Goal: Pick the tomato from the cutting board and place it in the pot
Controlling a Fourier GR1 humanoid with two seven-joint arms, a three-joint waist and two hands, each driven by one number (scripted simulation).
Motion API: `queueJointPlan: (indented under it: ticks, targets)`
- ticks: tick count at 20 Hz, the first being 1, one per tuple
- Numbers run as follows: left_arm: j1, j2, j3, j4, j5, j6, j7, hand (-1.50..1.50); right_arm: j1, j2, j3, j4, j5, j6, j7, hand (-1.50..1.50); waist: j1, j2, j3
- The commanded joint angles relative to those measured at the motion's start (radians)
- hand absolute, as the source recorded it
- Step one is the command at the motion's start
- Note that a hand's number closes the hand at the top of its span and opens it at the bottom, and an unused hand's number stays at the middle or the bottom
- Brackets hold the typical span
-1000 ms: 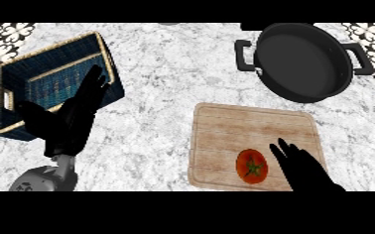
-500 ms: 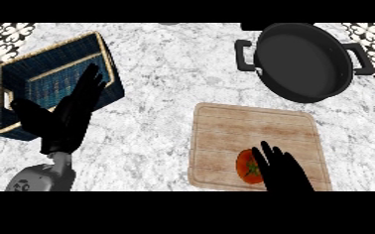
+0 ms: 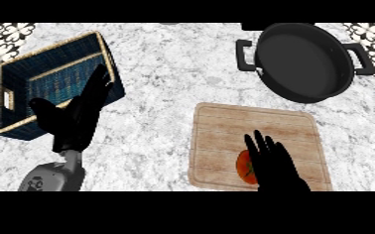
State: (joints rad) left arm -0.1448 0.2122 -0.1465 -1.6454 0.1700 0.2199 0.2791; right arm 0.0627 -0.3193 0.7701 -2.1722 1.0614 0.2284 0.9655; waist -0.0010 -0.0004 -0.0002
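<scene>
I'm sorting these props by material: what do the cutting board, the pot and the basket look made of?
The cutting board looks like pale, matte wood: plank lines and grain show. The pot looks like dark metal with a dull sheen, though coated material is possible. The basket seems woven, dark blue with a tan rim.

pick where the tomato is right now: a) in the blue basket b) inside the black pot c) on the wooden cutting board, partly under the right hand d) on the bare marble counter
c: the tomato lies on the cutting board near its lower edge, with the right hand over its right side; the pot stands apart at the upper right with no tomato in it.
</scene>
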Motion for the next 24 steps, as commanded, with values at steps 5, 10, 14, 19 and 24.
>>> queueJointPlan:
  ticks: [5, 10, 14, 19, 24]
  targets:
    - [-0.023, 0.008, 0.083, 0.027, 0.032, -0.07, 0.009, 0.0, 0.022, -0.01, -0.086, 0.123, -0.007, -0.012, -0.098, -1.5, -0.002, 0.001, 0.0]
    - [0.006, -0.045, 0.016, -0.013, -0.054, -0.028, 0.0, 0.0, -0.038, 0.066, -0.098, 0.227, 0.032, 0.065, -0.044, -1.5, 0.0, 0.001, 0.0]
    - [-0.036, -0.038, 0.065, 0.015, -0.023, -0.066, 0.033, 0.0, -0.05, 0.089, -0.104, 0.216, 0.042, 0.148, -0.028, -1.5, 0.0, 0.0, 0.0]
    - [0.092, -0.036, 0.064, -0.096, -0.04, -0.087, 0.032, 0.0, -0.057, 0.073, -0.194, 0.3, 0.02, 0.106, -0.141, -1.5, 0.003, 0.0, 0.0]
    - [-0.024, -0.068, 0.067, -0.069, -0.069, -0.047, 0.114, 0.0, -0.044, 0.126, -0.136, 0.316, 0.028, 0.048, -0.199, 1.5, 0.001, 0.0, 0.001]
